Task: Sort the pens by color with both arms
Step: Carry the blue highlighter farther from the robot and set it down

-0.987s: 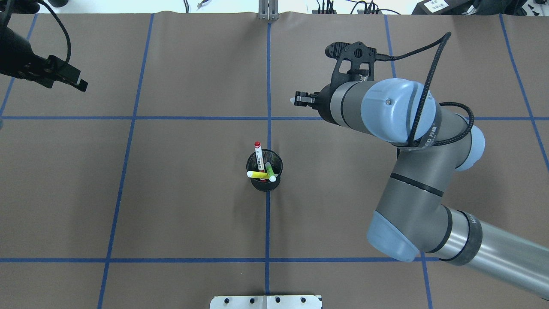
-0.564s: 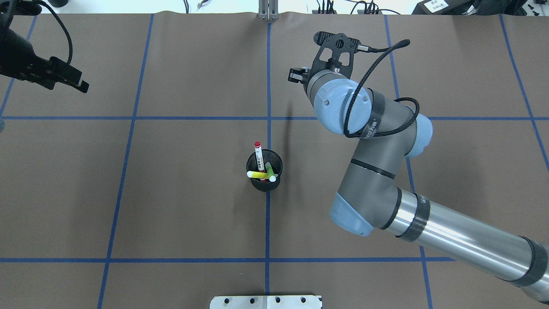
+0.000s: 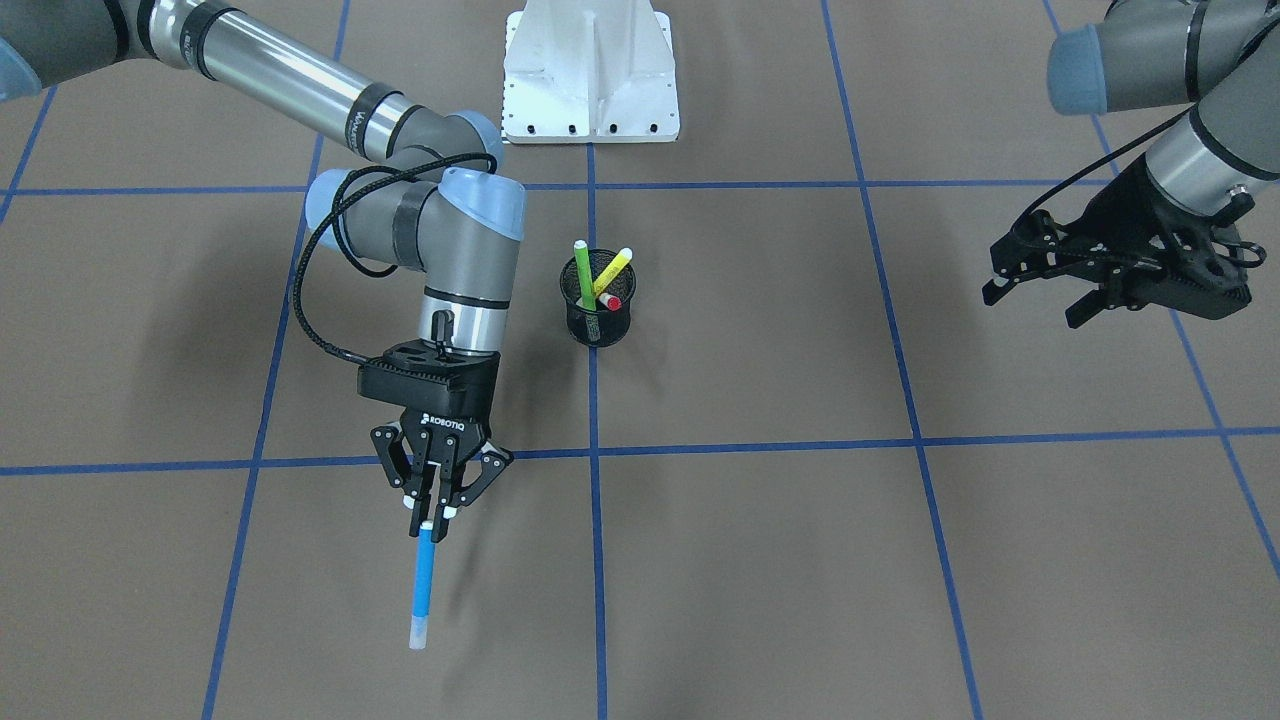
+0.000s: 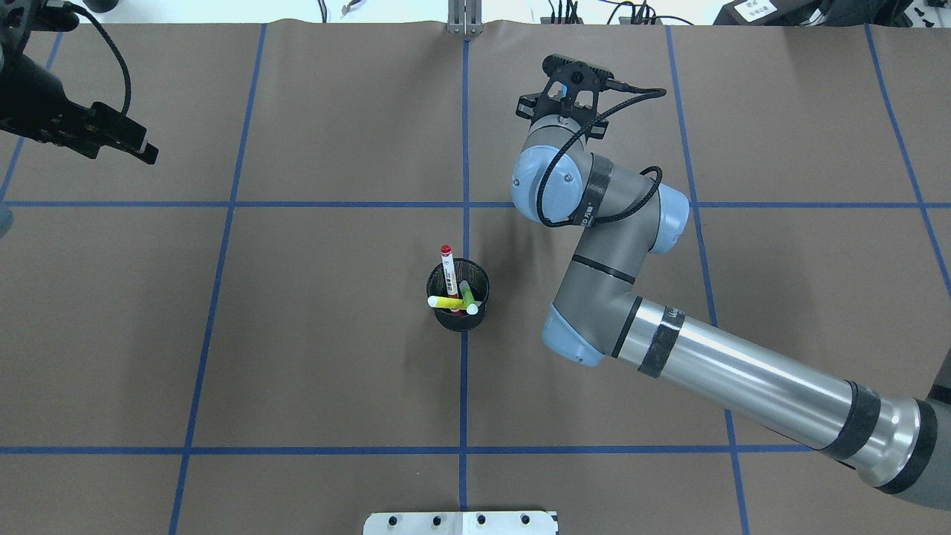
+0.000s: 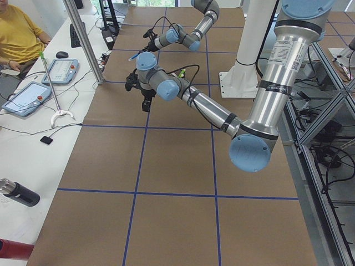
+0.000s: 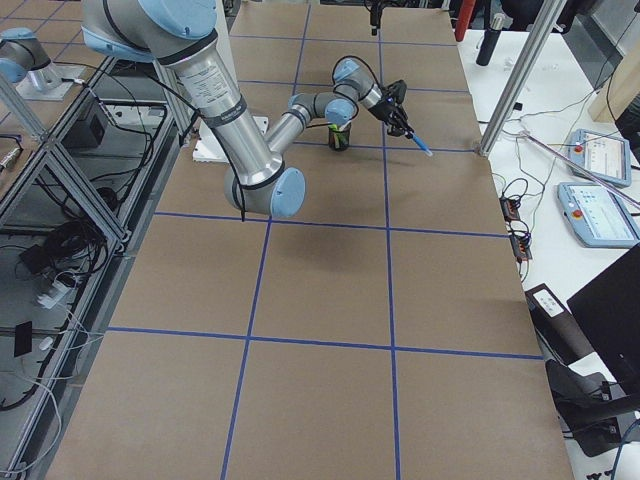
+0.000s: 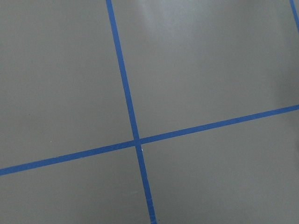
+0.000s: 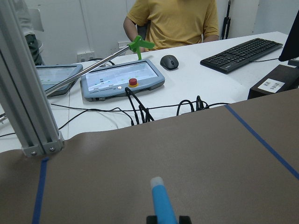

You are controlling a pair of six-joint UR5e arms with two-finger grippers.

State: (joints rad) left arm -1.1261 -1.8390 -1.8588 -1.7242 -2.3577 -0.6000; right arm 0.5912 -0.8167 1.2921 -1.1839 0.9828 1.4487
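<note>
Pinched in black right tool [image 3: 430, 515]: slim blue marker pen [image 3: 424, 580], long axis 12-to-6 in front-facing view, pale tip at 6, over brown desk [image 3: 800, 560], 7 o'clock from black mesh cup [image 3: 598, 318]. Grey-and-silver right arm [image 3: 290, 85] outstretched, wrist angled downward. Left tool [image 3: 1035, 305] spread.

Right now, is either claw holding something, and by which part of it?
The right claw pinches the slim blue marker pen at one end of its barrel; the pale end points away. The left claw is open and empty.

Blue pen [image 3: 423, 580], overhead, out of sight beneath the right arm [image 4: 587, 212].
</note>
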